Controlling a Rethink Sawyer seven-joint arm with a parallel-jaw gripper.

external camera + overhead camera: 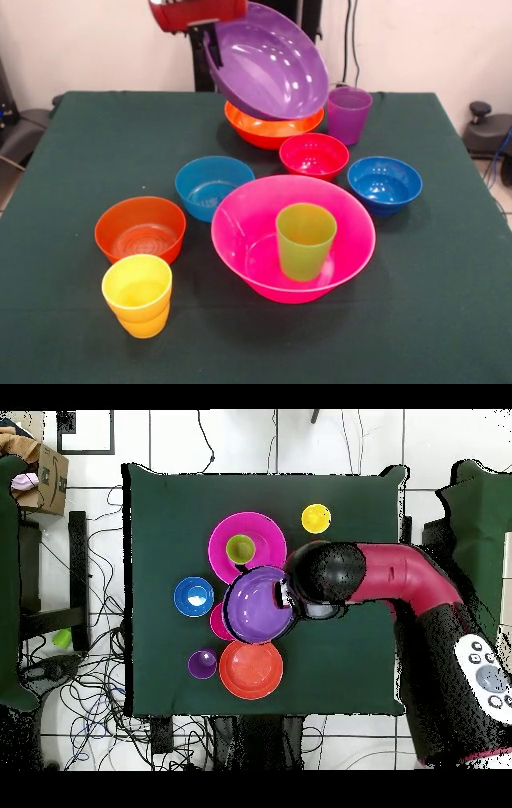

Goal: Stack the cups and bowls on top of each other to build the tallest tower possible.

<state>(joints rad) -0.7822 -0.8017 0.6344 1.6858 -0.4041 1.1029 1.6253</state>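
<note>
The tool (210,36) pinches the rim of the big purple bowl (268,62), which hangs tilted above the light blue and small red bowls near the desk's (72,160) middle. The bowl looks light, stiff and glossy, so probably slippery; the thin rim seems the only good hold. The pink bowl (352,240), holding the lime cup (304,240), sits mid-desk.

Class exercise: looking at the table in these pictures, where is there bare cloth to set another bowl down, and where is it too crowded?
Bare cloth: the front corner beside the big pink bowl, past the dark blue bowl; the far corner left of the lifted purple bowl. Crowded: the middle, round the red bowl and light blue bowl.
</note>
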